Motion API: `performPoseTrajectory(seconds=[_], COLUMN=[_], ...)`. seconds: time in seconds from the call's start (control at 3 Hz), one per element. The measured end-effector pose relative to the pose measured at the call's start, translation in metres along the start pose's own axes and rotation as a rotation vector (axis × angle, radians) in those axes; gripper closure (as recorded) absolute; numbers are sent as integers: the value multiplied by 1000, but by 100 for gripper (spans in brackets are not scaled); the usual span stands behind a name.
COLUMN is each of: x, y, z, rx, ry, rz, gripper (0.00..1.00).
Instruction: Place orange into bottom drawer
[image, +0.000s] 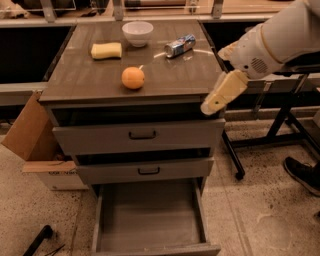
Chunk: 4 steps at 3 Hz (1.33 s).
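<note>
The orange (133, 78) sits on the cabinet top (170, 75), near its front edge and left of centre. The bottom drawer (150, 215) is pulled out wide below the two upper drawers, and its grey floor is bare. My gripper (210, 105) hangs from the white arm (270, 45) at the cabinet's front right corner. It points down and to the left, well above the top's edge. It is well to the right of the orange, apart from it, and holds nothing that I can see.
On the cabinet top behind the orange lie a yellow sponge (106, 50), a white bowl (137, 32) and a tipped can (180, 46). A cardboard box (30, 135) stands left of the cabinet. A black stand (280, 125) and a shoe (302, 172) are on the right.
</note>
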<state>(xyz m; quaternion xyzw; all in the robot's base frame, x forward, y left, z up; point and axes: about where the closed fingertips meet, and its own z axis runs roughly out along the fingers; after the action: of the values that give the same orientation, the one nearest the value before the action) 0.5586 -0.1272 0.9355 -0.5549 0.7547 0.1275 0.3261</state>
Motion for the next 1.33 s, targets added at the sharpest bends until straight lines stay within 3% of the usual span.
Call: performPoseTrajectory(seconds=[0.67,1.0,1.33], x=[-56,-75,-75], y=[-24,-20,-20], z=[61,94,95], rx=[0,5,4], ry=[-50,-81,-81], rz=[-37,16,17], gripper=[0,0,0])
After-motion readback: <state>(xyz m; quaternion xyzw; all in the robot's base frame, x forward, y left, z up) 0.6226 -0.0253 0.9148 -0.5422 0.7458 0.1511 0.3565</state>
